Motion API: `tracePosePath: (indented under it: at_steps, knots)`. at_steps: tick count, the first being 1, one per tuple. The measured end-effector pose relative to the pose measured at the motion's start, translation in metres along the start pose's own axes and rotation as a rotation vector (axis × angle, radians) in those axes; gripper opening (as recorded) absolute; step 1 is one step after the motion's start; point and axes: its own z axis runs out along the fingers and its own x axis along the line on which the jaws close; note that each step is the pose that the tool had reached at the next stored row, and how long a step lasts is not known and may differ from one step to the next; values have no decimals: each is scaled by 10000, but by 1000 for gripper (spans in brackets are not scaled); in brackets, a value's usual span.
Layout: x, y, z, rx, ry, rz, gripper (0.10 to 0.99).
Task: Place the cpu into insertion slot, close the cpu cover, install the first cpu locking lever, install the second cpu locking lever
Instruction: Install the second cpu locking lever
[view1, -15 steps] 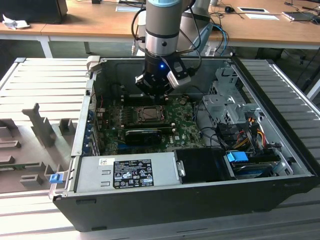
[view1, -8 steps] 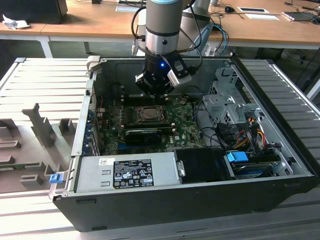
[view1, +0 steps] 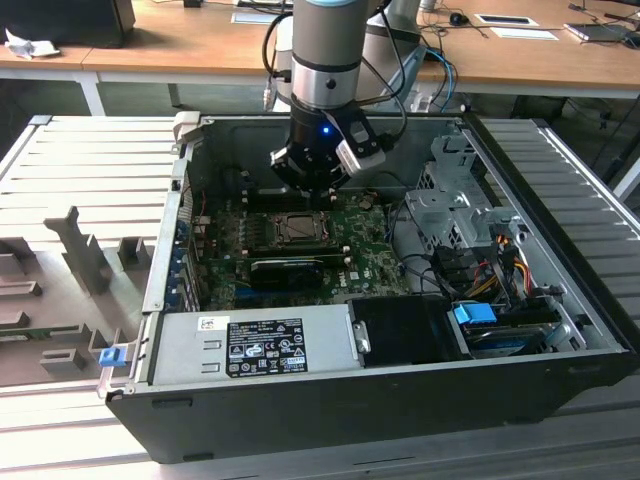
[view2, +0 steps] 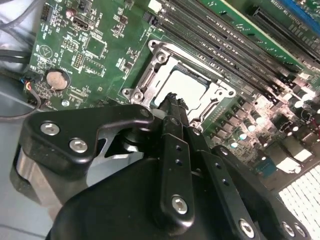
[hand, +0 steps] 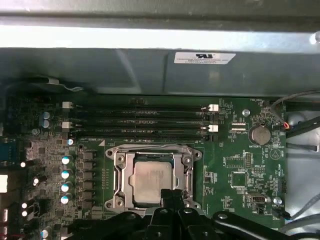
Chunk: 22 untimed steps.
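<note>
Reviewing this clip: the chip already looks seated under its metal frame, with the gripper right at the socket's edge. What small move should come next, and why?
Probably a short push on the lever side of the cpu cover. The cpu lies flat in the insertion slot, the frame lies over it, and the gripper sits at that edge, fingers together.

A grey power supply (view1: 250, 345) sits beside the blue-tabbed drive (view1: 475, 314).
</note>
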Motion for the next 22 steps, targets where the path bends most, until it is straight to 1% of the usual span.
tracePosePath:
  at_steps: [5,8,10,14,16,17,19,22]
  knots:
    - [2,-108,-7,-1,-1,32,106]
    - [3,-192,-28,0,-3,85,106]
    - [4,-221,-26,-1,-3,85,106]
    - [11,-268,9,-1,-3,86,106]
    - [16,-295,38,-8,-3,83,106]
    - [17,-301,42,-51,-4,84,106]
    - [20,-328,57,-419,-8,85,106]
    - [23,-389,85,-425,-9,85,106]
